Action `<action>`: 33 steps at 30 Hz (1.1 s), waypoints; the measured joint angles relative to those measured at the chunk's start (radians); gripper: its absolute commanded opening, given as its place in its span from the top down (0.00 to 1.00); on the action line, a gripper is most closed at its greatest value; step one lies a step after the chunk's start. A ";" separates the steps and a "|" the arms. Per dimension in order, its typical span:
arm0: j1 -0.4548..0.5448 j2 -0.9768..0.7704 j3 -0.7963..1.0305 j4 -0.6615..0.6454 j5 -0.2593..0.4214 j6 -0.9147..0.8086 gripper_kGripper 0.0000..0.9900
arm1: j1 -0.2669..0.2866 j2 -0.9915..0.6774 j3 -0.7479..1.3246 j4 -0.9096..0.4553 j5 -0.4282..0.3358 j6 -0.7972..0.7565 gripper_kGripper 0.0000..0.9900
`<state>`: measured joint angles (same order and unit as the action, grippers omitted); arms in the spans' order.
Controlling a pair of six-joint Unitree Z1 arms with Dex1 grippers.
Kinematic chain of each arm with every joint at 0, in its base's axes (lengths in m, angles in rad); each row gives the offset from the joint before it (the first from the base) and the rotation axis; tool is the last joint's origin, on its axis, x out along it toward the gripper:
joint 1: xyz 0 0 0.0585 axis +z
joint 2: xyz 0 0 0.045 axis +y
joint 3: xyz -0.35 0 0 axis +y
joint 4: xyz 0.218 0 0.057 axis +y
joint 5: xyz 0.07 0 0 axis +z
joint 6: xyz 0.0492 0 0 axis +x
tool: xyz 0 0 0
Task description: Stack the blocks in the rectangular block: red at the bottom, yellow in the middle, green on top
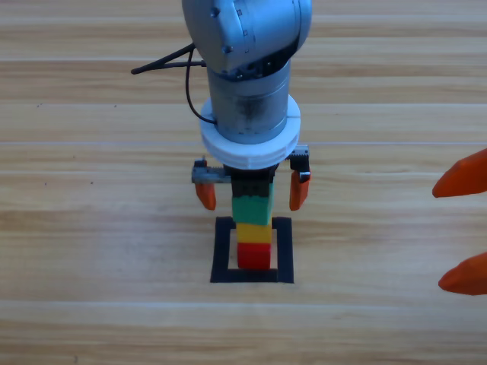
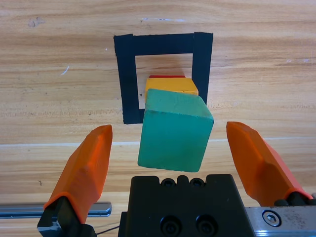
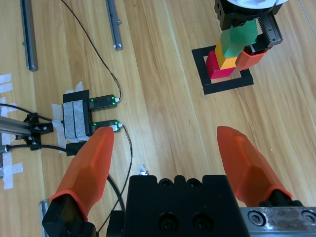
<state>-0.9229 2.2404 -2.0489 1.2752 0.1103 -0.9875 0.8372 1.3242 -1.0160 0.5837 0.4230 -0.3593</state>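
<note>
The blocks stand as one stack inside the rectangular block (image 1: 222, 251), a black tape outline: red (image 1: 255, 256) at the bottom, yellow (image 1: 254, 232) in the middle, green (image 1: 253, 207) on top. My left gripper (image 1: 253, 194) hangs over the stack, open, one orange jaw on each side of the green cube. In the left wrist view a gap shows between green (image 2: 175, 133) and each jaw, and green sits slightly turned on yellow (image 2: 172, 86). At the right edge my right gripper (image 1: 456, 228) waits, open and holding nothing. The right wrist view shows the stack (image 3: 228, 59) far off.
In the right wrist view a small black box with green lights (image 3: 81, 116) is taped to the table, with thin cables (image 3: 106, 74) running from it and metal rails (image 3: 27, 34) beyond. A black cable (image 1: 163, 62) trails off the left arm.
</note>
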 measured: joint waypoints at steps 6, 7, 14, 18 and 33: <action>0.000 -0.014 -0.001 0.000 0.003 0.001 0.00 | 0.000 0.000 0.000 0.000 0.000 0.000 0.07; 0.000 -0.025 -0.002 0.000 0.004 0.003 0.00 | 0.000 0.000 0.000 0.000 0.000 0.000 0.07; -0.017 -0.297 0.043 0.008 0.170 0.006 0.00 | 0.002 0.000 -0.002 0.012 0.000 0.000 0.07; -0.050 -0.631 0.407 -0.232 0.297 0.065 0.00 | 0.013 0.000 -0.038 0.032 0.000 0.000 0.07; -0.029 -1.403 1.331 -0.876 0.443 0.543 0.00 | 0.068 0.009 -0.081 0.042 -0.002 0.002 0.07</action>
<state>-0.9521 0.8377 -0.7181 0.3989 0.5529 -0.4445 0.9054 1.3334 -1.0973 0.6258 0.4214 -0.3577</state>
